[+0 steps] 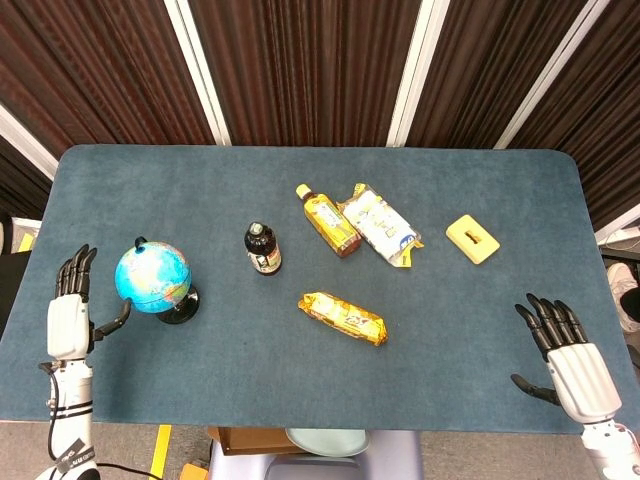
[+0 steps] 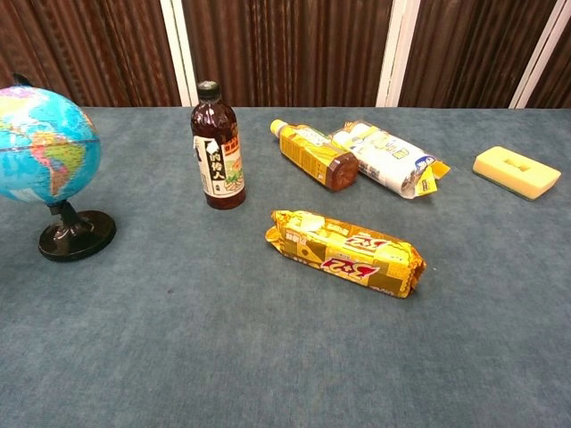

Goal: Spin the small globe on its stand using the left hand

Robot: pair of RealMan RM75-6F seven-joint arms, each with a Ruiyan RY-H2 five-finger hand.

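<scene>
A blue felt-covered table (image 1: 300, 370) carries everything. The small globe (image 1: 152, 277) on its black stand (image 1: 181, 306) sits just beyond the left hand's fingers (image 1: 76, 268), not touching. A dark bottle (image 1: 263, 249) stands upright; an amber bottle (image 1: 328, 220) and a white-yellow packet (image 1: 381, 225) lie together. A yellow snack pack (image 1: 342, 317) lies nearer, and a yellow sponge (image 1: 472, 239) lies beyond the right hand's fingers (image 1: 547, 320).
</scene>
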